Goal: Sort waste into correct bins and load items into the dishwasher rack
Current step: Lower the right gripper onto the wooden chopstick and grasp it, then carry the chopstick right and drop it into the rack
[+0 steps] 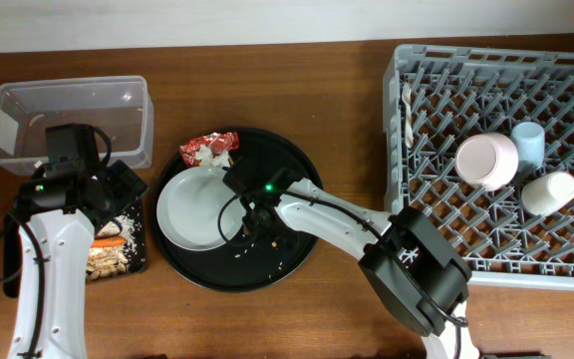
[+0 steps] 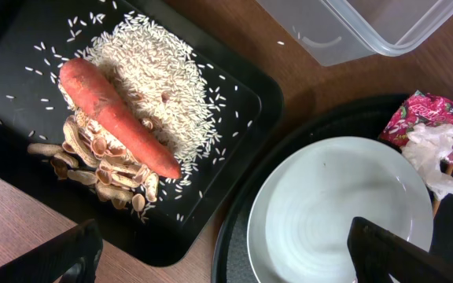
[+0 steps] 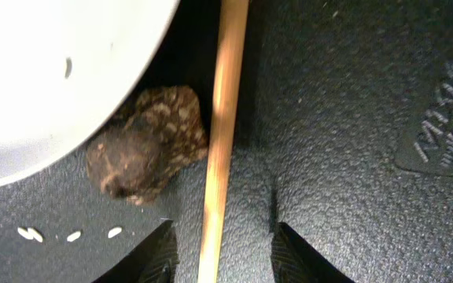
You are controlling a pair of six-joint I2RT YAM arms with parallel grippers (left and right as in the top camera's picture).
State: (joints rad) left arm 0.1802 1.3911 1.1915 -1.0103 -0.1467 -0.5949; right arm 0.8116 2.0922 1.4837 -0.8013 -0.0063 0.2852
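My left gripper hangs released and wide, holding nothing, above where the flat black tray meets the round black tray. On the flat tray the carrot lies slanted across the white rice and the beige scraps. The clear tub stands on the surface beyond; its white label is too small for me to read.

My right gripper is low over the round tray, jaws part way apart astride a thin wooden stick, not clamped on it. The brown lump sits just beside the stick, tucked against the plate. Raised lettering in the tray floor is cut off and unreadable. The wrapper lies at the plate's far edge.

The rack holds the bowl, blue cup, white cup and fork.
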